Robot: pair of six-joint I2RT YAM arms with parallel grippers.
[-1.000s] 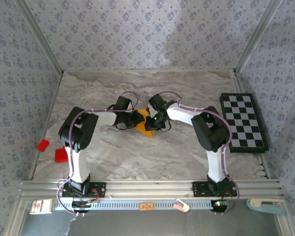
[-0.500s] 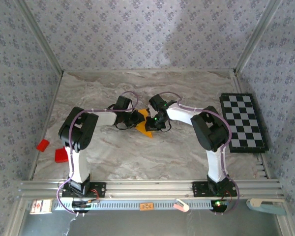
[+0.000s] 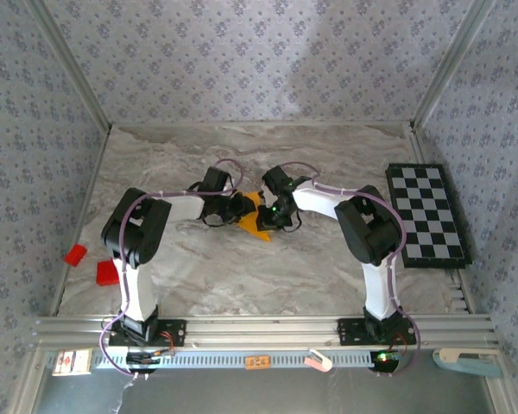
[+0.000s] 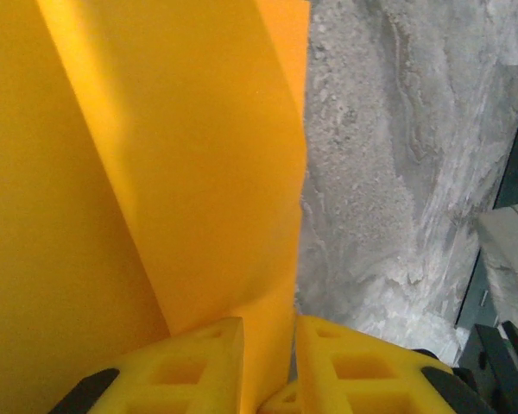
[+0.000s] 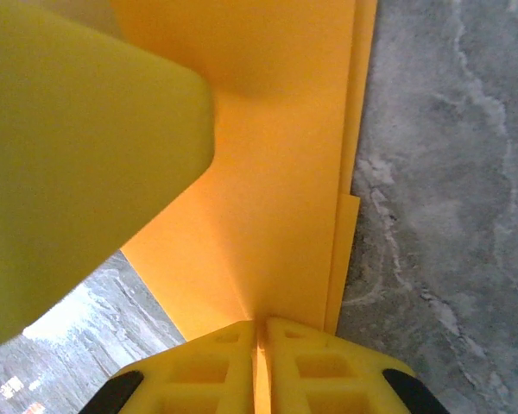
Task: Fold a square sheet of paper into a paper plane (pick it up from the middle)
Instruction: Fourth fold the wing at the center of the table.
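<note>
The orange-yellow square sheet of paper (image 3: pixel 255 221) is folded to a pointed shape and held up over the middle of the marble table (image 3: pixel 242 276), between the two grippers. My left gripper (image 3: pixel 242 210) is at its left side. In the left wrist view its jaws (image 4: pixel 269 345) stand slightly apart, with a flap of the paper (image 4: pixel 198 172) passing loosely between them. From the right, my right gripper (image 3: pixel 273 214) is shut on the paper. The right wrist view has its fingers (image 5: pixel 261 345) pinching the crease of the paper (image 5: pixel 276 190). A blurred yellow finger of the left gripper (image 5: pixel 78 155) looms close there.
A black-and-white checkerboard (image 3: pixel 427 214) lies at the table's right edge. Two small red blocks (image 3: pixel 75 254) (image 3: pixel 108 272) sit at the left edge. Patterned walls close in the left, back and right sides.
The left gripper's jaws have parted a little around the paper. Both arms and the paper have hardly moved.
</note>
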